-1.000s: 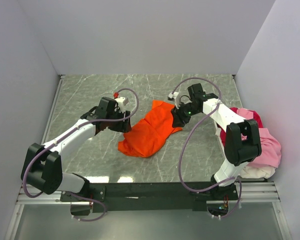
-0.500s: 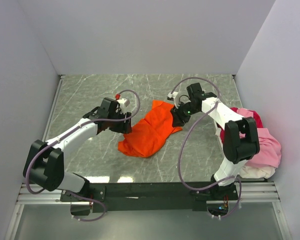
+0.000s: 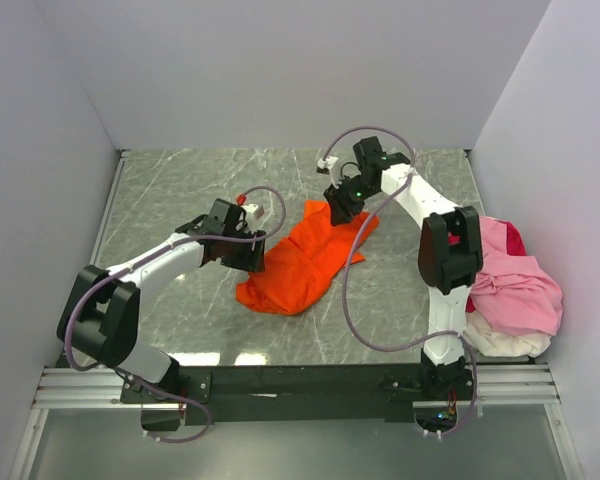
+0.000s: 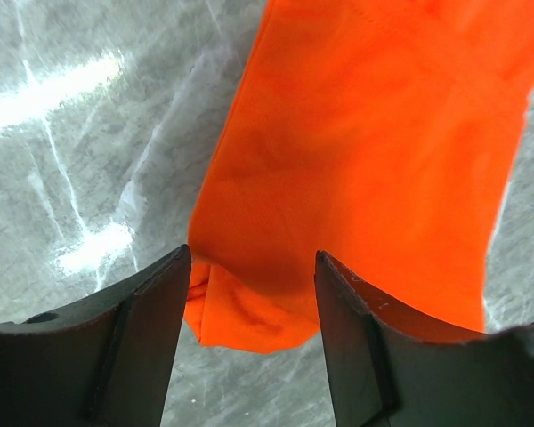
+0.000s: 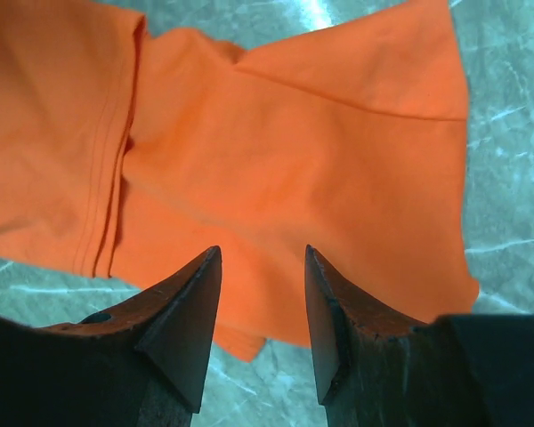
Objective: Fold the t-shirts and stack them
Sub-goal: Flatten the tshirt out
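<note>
A bright orange t-shirt [image 3: 305, 262] lies crumpled on the marble table [image 3: 180, 190], stretched from lower left to upper right. My left gripper [image 3: 253, 262] is at the shirt's left edge. In the left wrist view it [image 4: 253, 258] stands open over a folded corner of the orange t-shirt [image 4: 374, 133]. My right gripper [image 3: 338, 207] is at the shirt's far end, and in the right wrist view it [image 5: 262, 251] is open above the orange t-shirt [image 5: 320, 160], near its hem. Neither gripper holds any fabric.
More t-shirts sit heaped at the right edge, by the right arm's base: light pink [image 3: 522, 290], magenta-red [image 3: 511, 238] and white [image 3: 500, 343]. Grey walls close the table on three sides.
My right gripper has swung toward the far wall and leftward, to the shirt's top end. More of that end of the orange shirt now shows. The left gripper edged slightly right.
</note>
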`<state>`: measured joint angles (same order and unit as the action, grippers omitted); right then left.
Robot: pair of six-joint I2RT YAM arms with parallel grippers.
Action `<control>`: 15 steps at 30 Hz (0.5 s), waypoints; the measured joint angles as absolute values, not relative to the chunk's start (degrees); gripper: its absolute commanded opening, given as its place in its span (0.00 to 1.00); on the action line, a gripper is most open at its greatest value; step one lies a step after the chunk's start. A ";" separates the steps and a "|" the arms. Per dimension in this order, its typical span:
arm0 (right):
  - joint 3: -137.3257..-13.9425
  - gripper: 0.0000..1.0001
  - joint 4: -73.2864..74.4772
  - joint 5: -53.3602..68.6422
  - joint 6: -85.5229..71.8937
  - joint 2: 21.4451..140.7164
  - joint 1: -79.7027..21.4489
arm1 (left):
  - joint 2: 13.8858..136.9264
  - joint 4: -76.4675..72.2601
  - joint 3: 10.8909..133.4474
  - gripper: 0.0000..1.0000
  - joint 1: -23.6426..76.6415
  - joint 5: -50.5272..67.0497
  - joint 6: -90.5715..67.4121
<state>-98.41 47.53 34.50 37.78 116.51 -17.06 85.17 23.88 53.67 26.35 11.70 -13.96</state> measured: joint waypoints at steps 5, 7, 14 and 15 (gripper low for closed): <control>-106.91 0.50 48.93 32.05 35.31 123.09 -18.26 | 88.53 23.92 54.33 0.63 26.35 11.73 -14.00; -109.16 0.50 48.80 30.92 34.63 125.25 -18.59 | 89.19 23.86 54.48 0.63 26.35 11.68 -14.02; -110.67 0.48 49.36 28.45 33.87 129.45 -20.67 | 91.22 24.27 55.07 0.55 26.41 11.70 -14.02; -110.67 0.47 49.36 28.38 33.69 129.75 -20.99 | 91.57 24.34 55.16 0.53 26.41 11.70 -14.06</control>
<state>-110.67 49.36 28.38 33.69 129.75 -20.99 91.57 24.34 55.16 26.41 11.70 -14.06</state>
